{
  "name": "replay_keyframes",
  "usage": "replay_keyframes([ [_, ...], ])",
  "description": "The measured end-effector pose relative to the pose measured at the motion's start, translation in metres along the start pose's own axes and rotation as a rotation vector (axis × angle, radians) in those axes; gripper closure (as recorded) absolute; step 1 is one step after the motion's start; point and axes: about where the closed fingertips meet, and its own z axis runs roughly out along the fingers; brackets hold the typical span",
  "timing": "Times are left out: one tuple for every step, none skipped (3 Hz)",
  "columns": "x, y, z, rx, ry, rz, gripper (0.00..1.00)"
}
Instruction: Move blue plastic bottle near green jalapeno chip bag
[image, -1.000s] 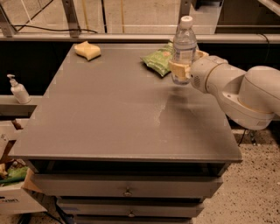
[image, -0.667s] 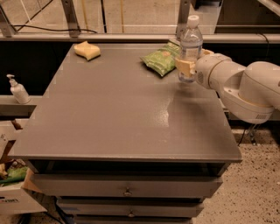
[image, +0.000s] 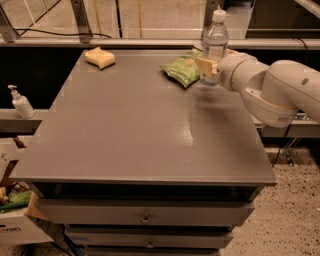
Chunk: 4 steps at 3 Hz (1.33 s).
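Pump dispenser bottle (image: 20, 102), small and white, stands on a ledge at the far left, off the bench (image: 125, 140). Below it, at the lower left corner, an open cardboard box (image: 17, 227) sits on the floor. On the grey bench top, a pale yellow sponge (image: 100, 57) lies near the back left corner, well apart from everything else. Further right, near the back edge, the green jalapeno chip bag (image: 182, 70) lies flat, with its long side running diagonally. Just beside the bag on its right is the blue plastic bottle (image: 215, 40), upright with its white cap on top. The gripper (image: 208, 67) is closed around the bottle's lower half, one cream-coloured finger (image: 204, 65) showing across the front of it. Whether the bottle's base touches the bench cannot be told. The white arm (image: 280, 90) reaches in from the right edge, over the bench's right side. Two drawers (image: 145, 214) show under the bench top at the front.
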Motion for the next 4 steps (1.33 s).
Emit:
replay_keyframes([
  [0.005, 0.006, 0.02, -0.004, -0.001, 0.044, 1.0],
  [0.013, 0.01, 0.039, -0.005, -0.001, 0.075, 1.0],
  [0.024, 0.007, 0.048, 0.006, 0.005, 0.09, 1.0],
  [0.027, -0.001, 0.049, 0.024, 0.002, 0.097, 1.0],
])
